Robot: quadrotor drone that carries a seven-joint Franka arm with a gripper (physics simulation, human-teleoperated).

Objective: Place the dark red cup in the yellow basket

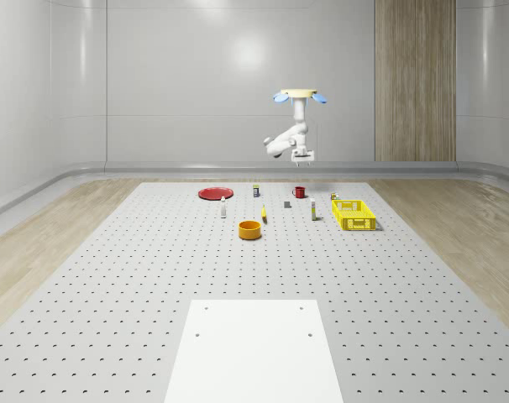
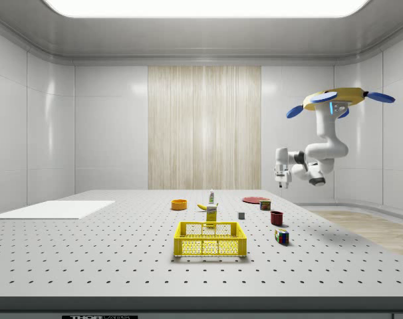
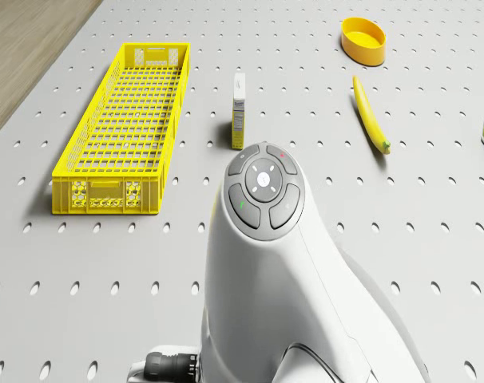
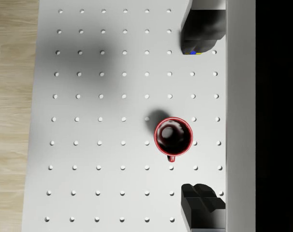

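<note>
Drone (image 1: 297, 94) hovers high above the far part of the perforated surface (image 1: 154, 277), roughly over the dark red cup (image 1: 299, 192). Arm hangs below it, bent, with the claw (image 1: 303, 156) pointing down, well above the cup.

Wrist view: claw spread wide, released, nothing held. Its two dark fingers (image 4: 200, 26) sit at opposite edges of the frame, and the cup stands upright on the surface far below, between them and nearer one finger. Cup's inside reads dark, rim red, handle small. A multicoloured cube (image 4: 194, 51) peeks out beside one finger.

Side view: cup (image 2: 276, 217) sits toward the side view's right, apart from the yellow basket (image 2: 210, 240), which lies nearer the camera. The multicoloured cube (image 2: 281, 236) lies just in front of the cup. A small carton (image 2: 211, 212) stands behind the basket.

Whole-scene view: basket (image 1: 354, 215) is to the right of and nearer than the cup. A red plate (image 1: 214, 194) lies to the whole-scene view's left, an orange bowl (image 1: 250, 229) nearer, a banana (image 1: 264, 216) between bowl and cup. A white panel (image 1: 253, 348) covers the near end of the surface.
</note>
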